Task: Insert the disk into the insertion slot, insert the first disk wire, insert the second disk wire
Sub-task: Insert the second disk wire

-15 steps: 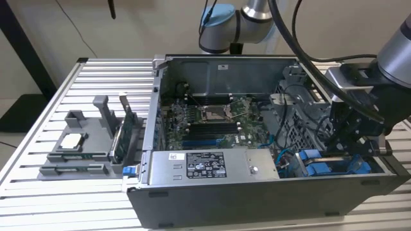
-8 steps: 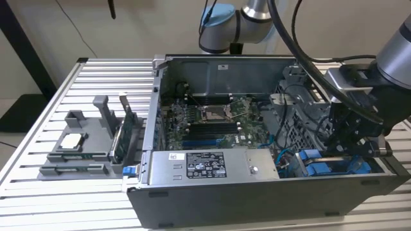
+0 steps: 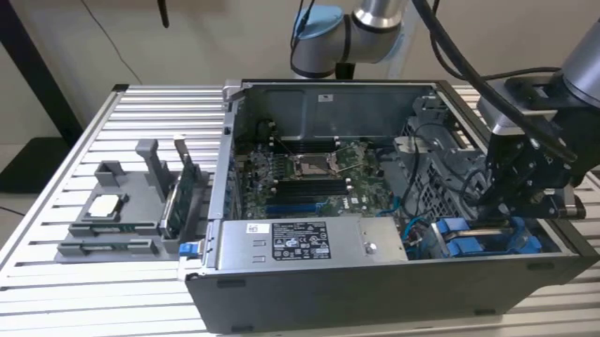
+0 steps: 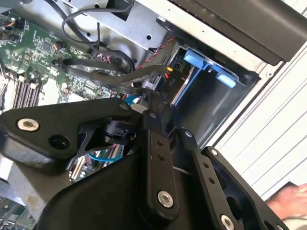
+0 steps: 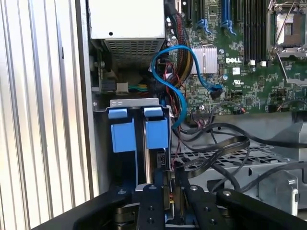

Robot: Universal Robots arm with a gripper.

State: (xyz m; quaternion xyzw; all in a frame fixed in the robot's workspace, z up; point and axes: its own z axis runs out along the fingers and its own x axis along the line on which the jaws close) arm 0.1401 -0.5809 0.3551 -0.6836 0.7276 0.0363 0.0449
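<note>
Black fingers (image 5: 169, 201) are clamped on a wire connector (image 5: 168, 191) at the rear edge of the disk (image 5: 152, 165). Disk is seated in its slot in the blue carrier (image 5: 157, 133), computer case (image 3: 375, 295) corner, beside the power-supply box (image 5: 127, 19).

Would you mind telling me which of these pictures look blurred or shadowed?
Exterior view: evenly lit, the gripper dark against the case. Second wrist view: a hand is smeared pale at the corner. First wrist view: sharp on the blue carrier, with shadow below it.
</note>
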